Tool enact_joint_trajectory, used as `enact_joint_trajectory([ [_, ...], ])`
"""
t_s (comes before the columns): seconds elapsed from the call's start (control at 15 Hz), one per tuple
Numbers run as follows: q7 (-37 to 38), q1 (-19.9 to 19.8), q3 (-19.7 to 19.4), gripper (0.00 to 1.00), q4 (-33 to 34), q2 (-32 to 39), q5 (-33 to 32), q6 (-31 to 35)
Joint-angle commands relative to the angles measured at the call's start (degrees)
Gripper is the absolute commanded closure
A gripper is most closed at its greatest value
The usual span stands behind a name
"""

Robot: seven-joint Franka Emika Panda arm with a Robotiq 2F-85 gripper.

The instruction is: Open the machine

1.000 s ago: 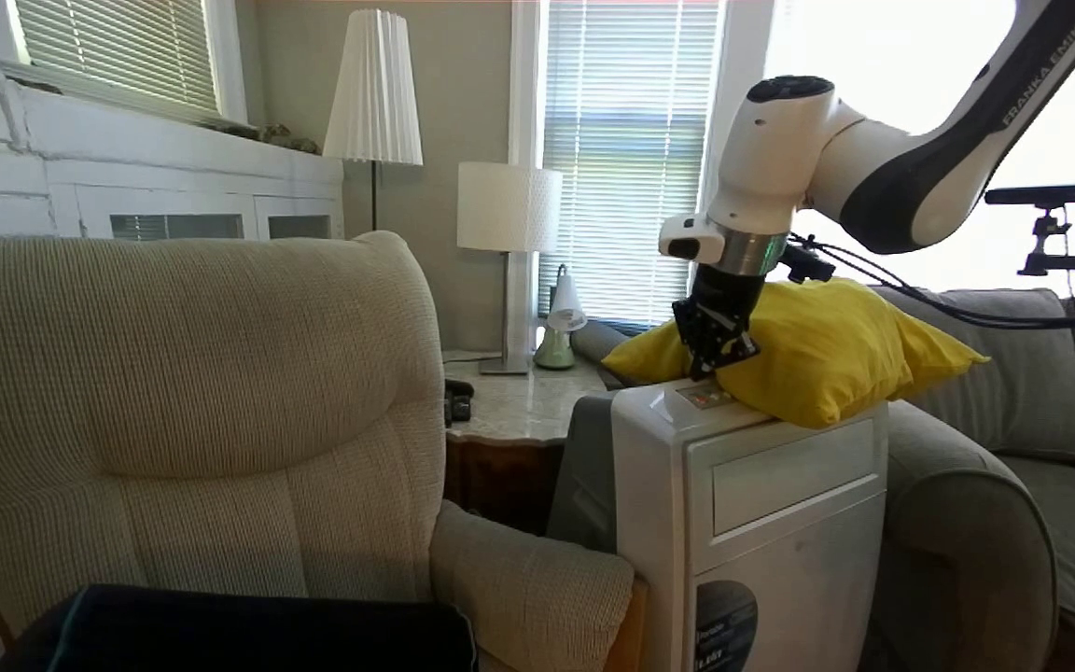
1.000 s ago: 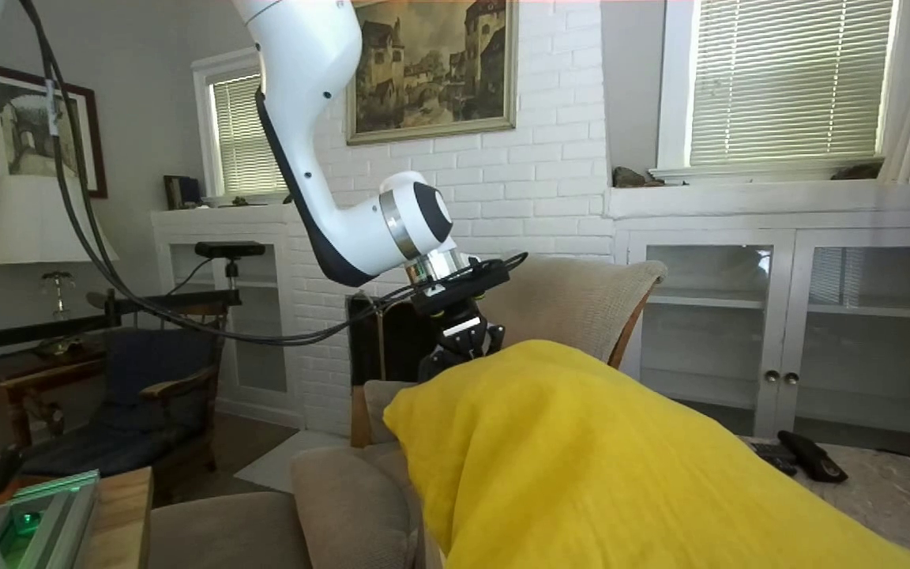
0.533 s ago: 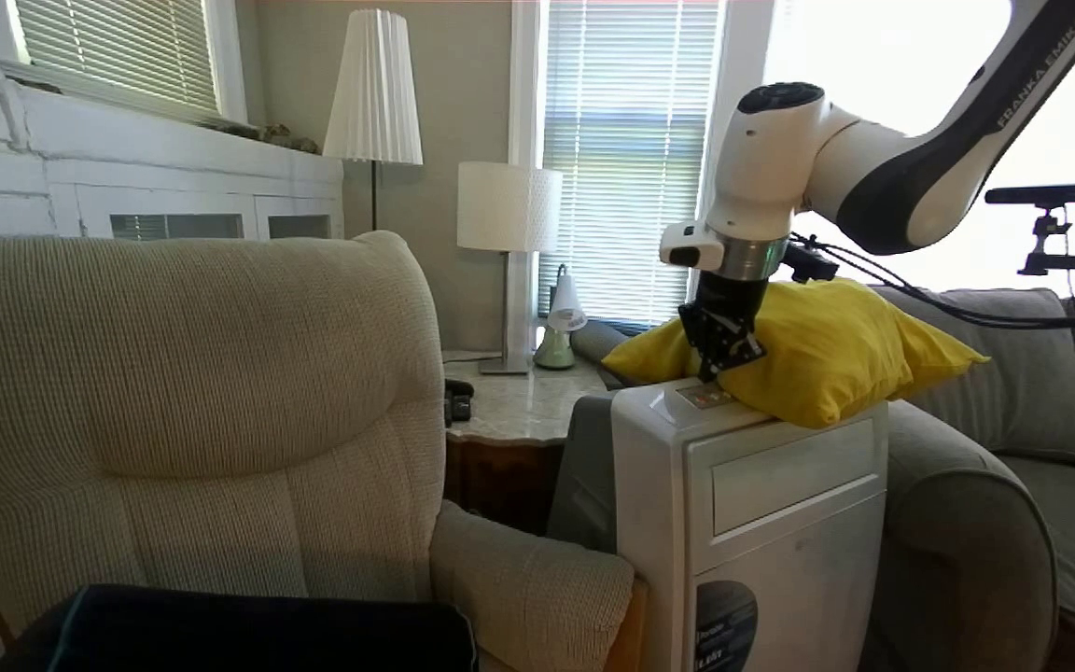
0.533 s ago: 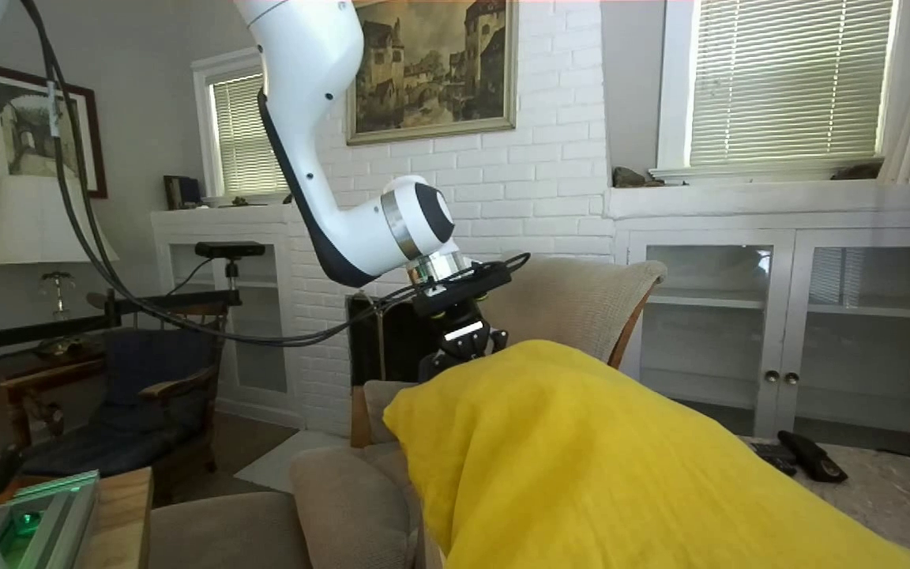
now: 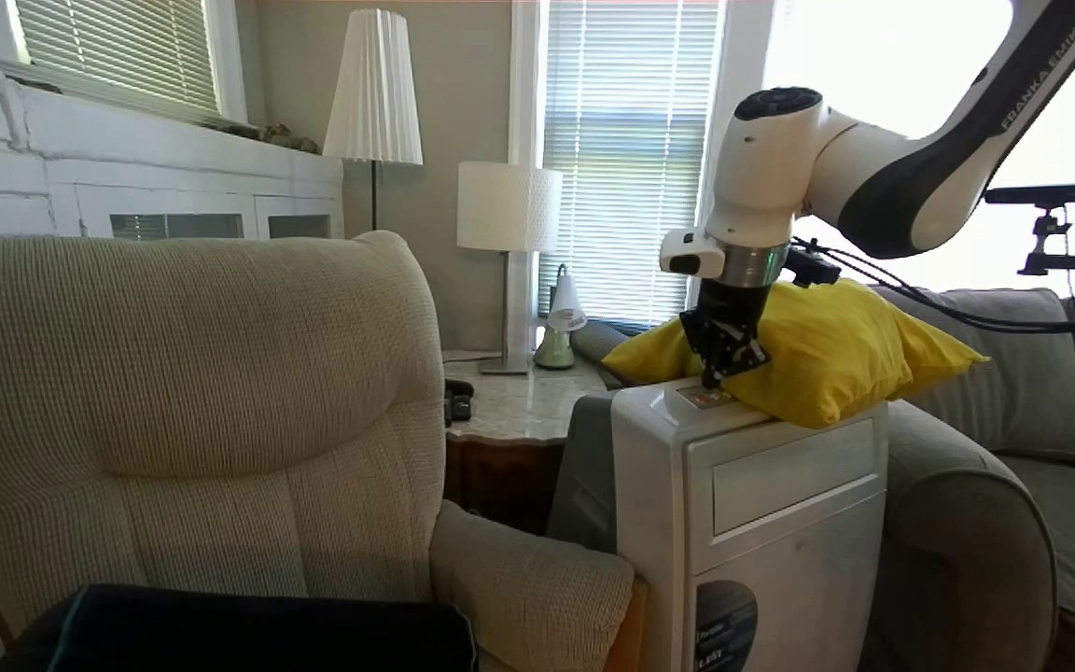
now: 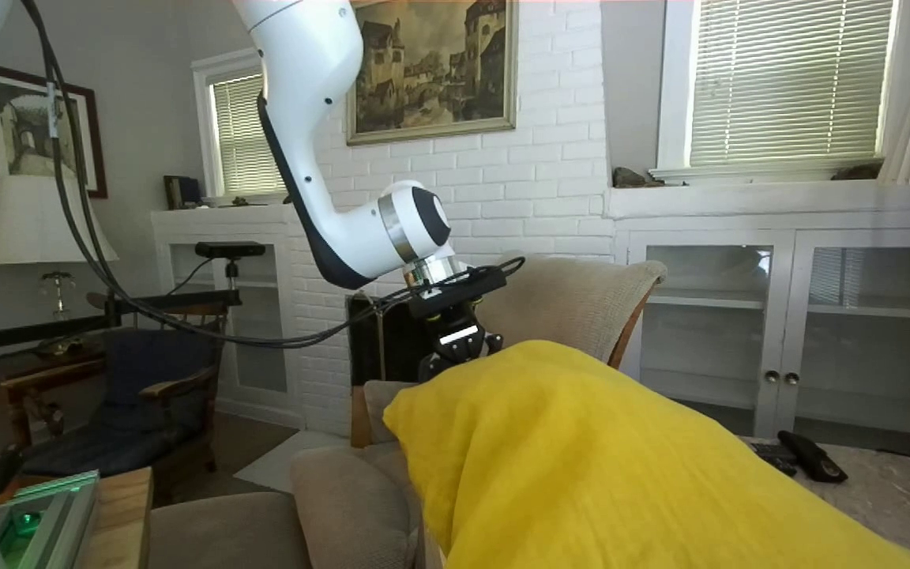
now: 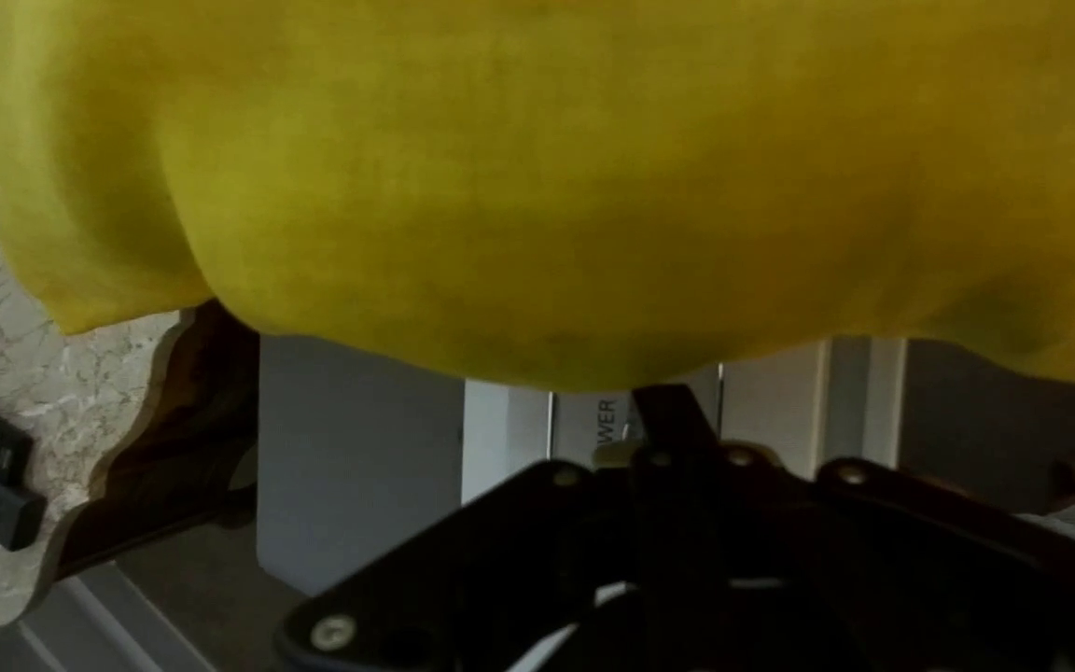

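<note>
Atop the machine [image 5: 752,532]: clenched tool [image 5: 711,382] at the control panel [image 5: 698,399], contact unconfirmed

Location: upright between the beige armchair [image 5: 267,373] at left and the grey sofa [image 5: 967,504] at right, as seen in an exterior view, stands the machine. Its control panel is set into the left end of the top. The yellow cushion [image 5: 827,345] lies on the top just right of the panel.

Procedure: I judge the step in hand to be a press on this panel, reading "open" as "switch on". The wrist view shows lettering [image 7: 605,422], "WER", probably the end of POWER; I cannot confirm that the tip faces the correct spot. I should centre it over the chosen marking first, then press straight down, lightly and briefly, and lift clear. Sideways force is the chief risk: it could skid the tip across the panel or snag the cushion.

Tool: clenched, holding nothing. Its jaws meet in one narrow tip, suited to pressing. By my reading it stands at the panel's far edge; whether it touches the panel or hangs just above, I cannot tell. Contact with the cushion is equally undetermined, since the cushion [image 6: 581,466] hides the tip in an exterior view.
</note>
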Motion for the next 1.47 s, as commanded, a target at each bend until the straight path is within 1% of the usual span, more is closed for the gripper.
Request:
enact_joint_trajectory([
  [0.0, 0.14, 0.26, 0.32, 1.00, 1.04, 1.29, -0.19, -0.82],
  [1.4, 1.61, 0.55, -0.51, 1.00, 2.79, 3.40, -1.82, 0.46],
])
